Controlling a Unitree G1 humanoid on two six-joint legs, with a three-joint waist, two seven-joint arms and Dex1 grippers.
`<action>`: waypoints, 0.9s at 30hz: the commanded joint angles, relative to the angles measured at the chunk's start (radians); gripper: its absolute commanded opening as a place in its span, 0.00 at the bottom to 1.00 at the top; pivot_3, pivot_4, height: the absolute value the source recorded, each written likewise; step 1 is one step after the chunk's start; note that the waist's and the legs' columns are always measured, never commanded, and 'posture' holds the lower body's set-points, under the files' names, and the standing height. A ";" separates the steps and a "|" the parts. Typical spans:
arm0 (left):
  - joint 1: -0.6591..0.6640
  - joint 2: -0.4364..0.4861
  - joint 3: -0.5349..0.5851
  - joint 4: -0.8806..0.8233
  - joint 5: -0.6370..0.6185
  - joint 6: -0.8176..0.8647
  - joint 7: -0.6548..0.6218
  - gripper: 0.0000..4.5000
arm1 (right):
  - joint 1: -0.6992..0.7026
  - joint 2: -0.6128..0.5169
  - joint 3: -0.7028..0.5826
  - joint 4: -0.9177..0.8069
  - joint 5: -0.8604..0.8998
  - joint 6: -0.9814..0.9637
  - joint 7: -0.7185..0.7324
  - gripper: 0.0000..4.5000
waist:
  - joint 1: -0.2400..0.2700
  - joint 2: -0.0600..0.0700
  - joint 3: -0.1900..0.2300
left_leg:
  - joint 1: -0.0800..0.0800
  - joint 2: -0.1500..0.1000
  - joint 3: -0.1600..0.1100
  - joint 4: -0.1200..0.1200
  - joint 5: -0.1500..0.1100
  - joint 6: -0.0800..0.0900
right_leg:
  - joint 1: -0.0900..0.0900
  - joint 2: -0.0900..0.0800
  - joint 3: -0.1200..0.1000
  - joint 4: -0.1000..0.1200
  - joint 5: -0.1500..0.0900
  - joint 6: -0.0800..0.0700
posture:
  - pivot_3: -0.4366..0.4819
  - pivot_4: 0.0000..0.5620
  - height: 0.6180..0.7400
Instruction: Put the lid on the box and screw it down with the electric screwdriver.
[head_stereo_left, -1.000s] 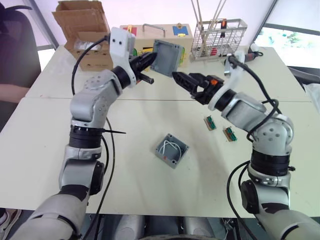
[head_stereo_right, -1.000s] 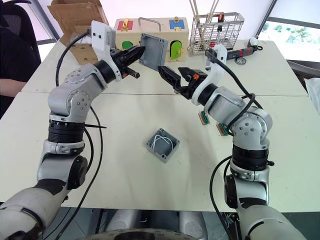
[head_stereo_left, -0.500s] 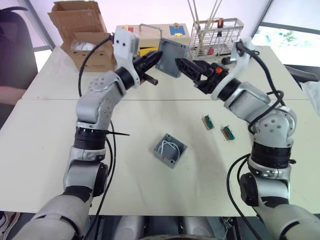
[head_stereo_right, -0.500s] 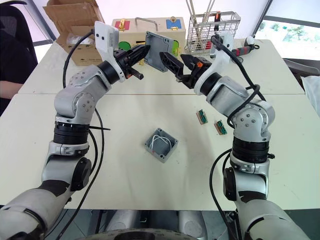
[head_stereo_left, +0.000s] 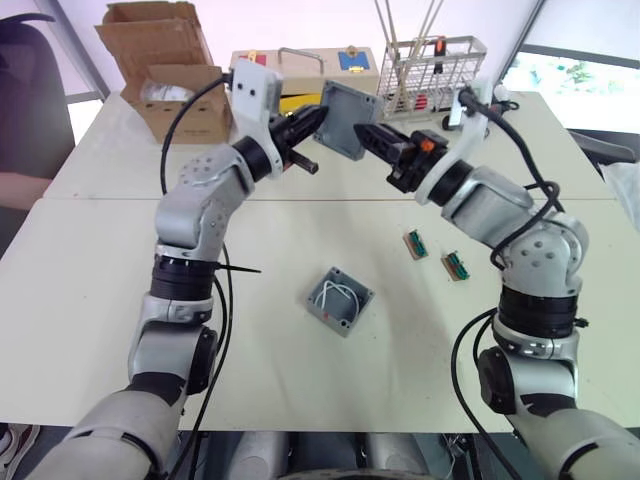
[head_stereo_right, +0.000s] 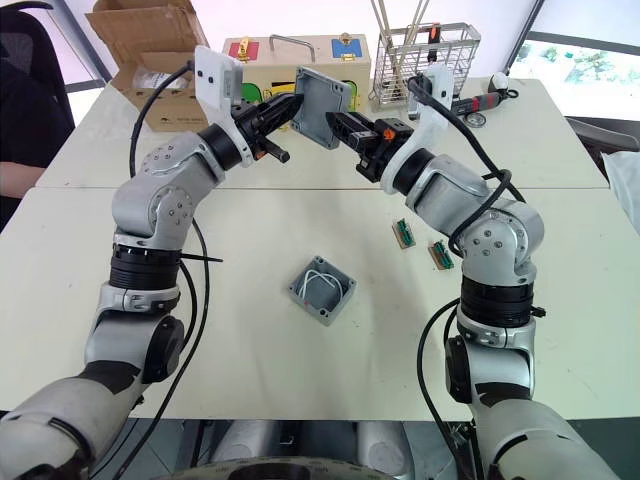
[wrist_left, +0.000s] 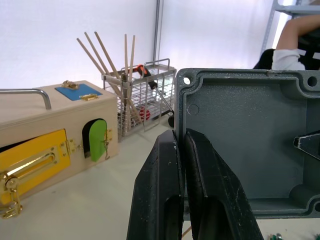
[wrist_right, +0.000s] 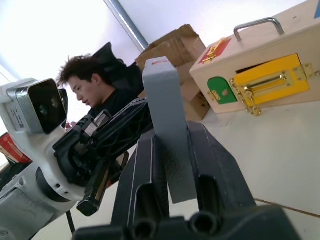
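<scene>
Lid held up in the air above the far half of the table, tilted on edge, with both grippers on it. Left gripper clamps the lid's rim on the robot's left side; in the left wrist view its two black fingers are pressed together on the rim with the lid's hollow underside and corner screw holes facing the camera. Right gripper grips the opposite edge; in the right wrist view the grey lid stands edge-on between its two fingers, both touching it.

Box sits open on the table near the middle, well below and apart from the lid, white wires coiled inside.

Two small green connector pieces lie on the table to the robot's right of the box.

Behind the grippers at the far edge: wooden box with coloured doors, wire basket holding sticks and a tool, and cardboard box at far left.

A person sits beyond the table, seen in the right wrist view.
</scene>
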 joint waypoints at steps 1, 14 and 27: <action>-0.012 0.005 0.000 -0.063 -0.014 -0.016 -0.027 0.00 | -0.006 -0.004 -0.021 -0.027 -0.007 -0.005 0.002 0.03 | 0.000 0.000 0.000 | 0.000 0.000 0.000 0.000 0.000 0.000 | 0.000 0.000 0.000 0.000 0.000 0.000 | 0.48 0.27 1.00; -0.011 0.039 0.097 -0.075 -0.172 0.119 -0.093 0.87 | 0.035 -0.070 0.029 -0.093 -0.109 -0.051 0.098 0.03 | -0.001 0.000 0.000 | 0.000 0.000 0.000 0.000 0.000 0.000 | 0.000 0.000 0.000 0.000 0.000 0.000 | 0.48 0.27 1.00; 0.067 0.209 0.244 -0.071 -0.372 0.272 -0.211 1.00 | 0.405 -0.418 0.326 -0.225 -0.942 -0.937 0.350 0.03 | 0.004 0.000 0.000 | 0.000 0.000 0.000 -0.001 0.000 0.000 | -0.001 0.000 0.000 -0.001 0.000 0.000 | 0.48 0.27 1.00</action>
